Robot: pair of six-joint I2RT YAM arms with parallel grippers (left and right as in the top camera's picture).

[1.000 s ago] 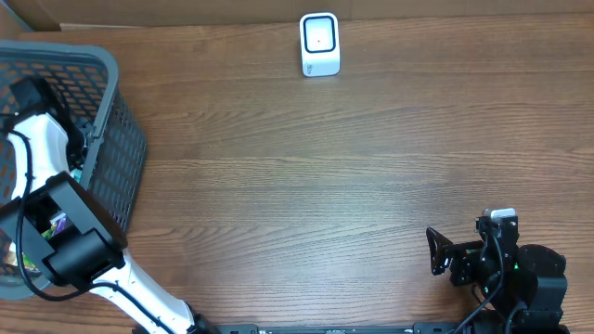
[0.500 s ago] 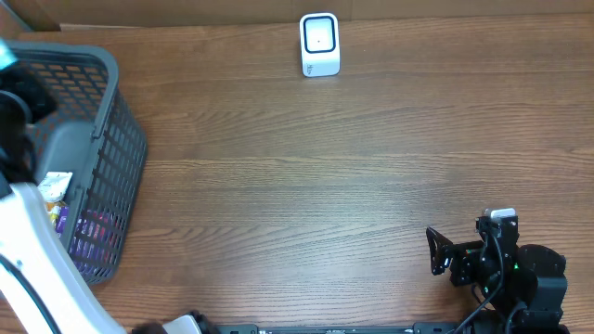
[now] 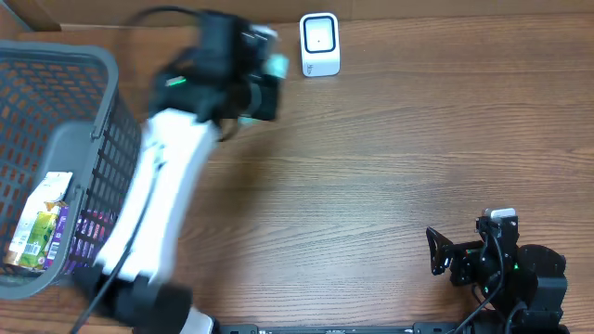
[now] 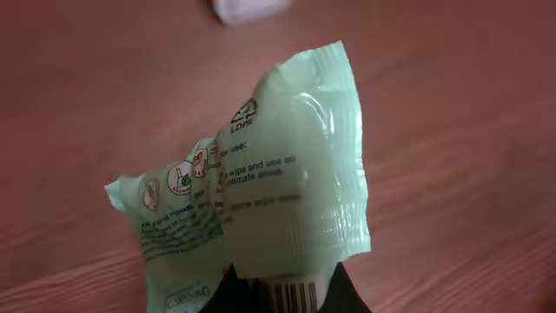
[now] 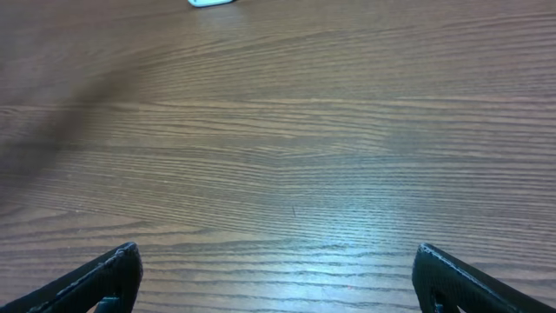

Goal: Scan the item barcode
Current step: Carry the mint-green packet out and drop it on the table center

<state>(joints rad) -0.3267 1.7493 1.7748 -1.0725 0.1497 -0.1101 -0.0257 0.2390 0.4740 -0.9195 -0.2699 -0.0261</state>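
My left gripper [image 3: 262, 82] is shut on a pale green wipes packet [image 3: 276, 65], held above the table just left of the white barcode scanner [image 3: 320, 44]. In the left wrist view the packet [image 4: 295, 174] stands up from the dark fingertips [image 4: 228, 297] and fills the middle. Its barcode [image 4: 291, 296] shows at the bottom between the jaws. The scanner [image 4: 248, 9] is a white blur at the top edge. My right gripper [image 3: 434, 250] rests open near the front right of the table, its fingers [image 5: 100, 280] wide apart over bare wood.
A grey mesh basket [image 3: 102, 121] stands at the left edge with snack packets [image 3: 37, 227] inside. My left arm stretches from the front left across the basket's right side. The scanner [image 5: 211, 3] just shows at the top of the right wrist view.
My left arm has swung out of the basket and rightward toward the scanner, carrying the green packet. The right arm has not moved.
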